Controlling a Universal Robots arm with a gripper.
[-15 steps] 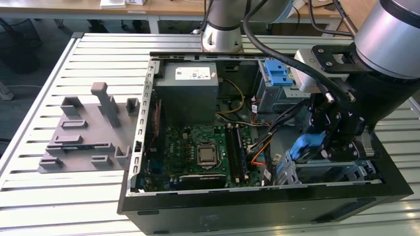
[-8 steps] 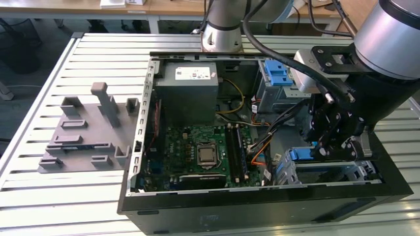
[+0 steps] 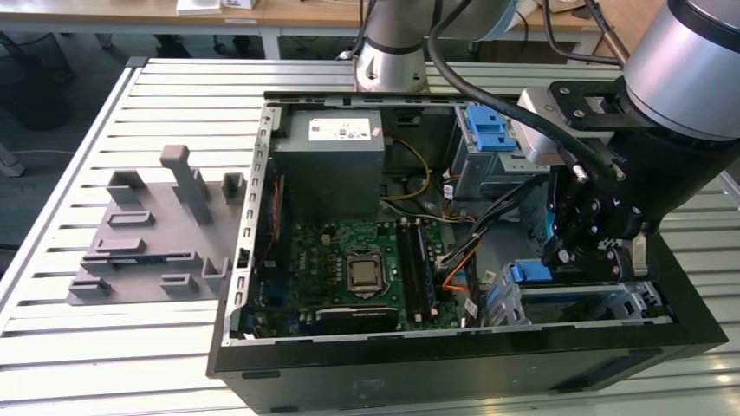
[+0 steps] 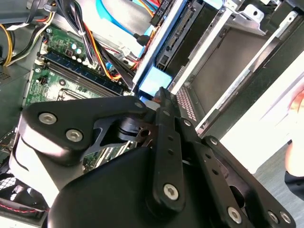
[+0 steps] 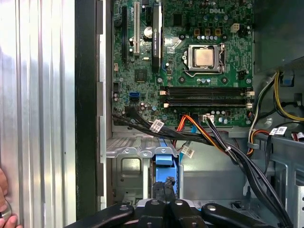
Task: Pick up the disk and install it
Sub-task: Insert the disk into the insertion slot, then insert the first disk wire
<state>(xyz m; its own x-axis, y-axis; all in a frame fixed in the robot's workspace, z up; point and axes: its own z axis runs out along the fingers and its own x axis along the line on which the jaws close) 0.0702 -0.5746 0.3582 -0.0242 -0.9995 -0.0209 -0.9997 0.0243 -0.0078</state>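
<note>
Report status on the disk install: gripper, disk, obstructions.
Gripper low at the drive cage. Disk edge-on in cage, blue frame showing. Cables close beside, none across the blue frame.

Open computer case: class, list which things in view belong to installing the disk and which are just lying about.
Belong to the job: disk, in the drive cage; gripper, at the disk.
Just lying about: grey fixture on the table; power-supply box; motherboard.
</note>
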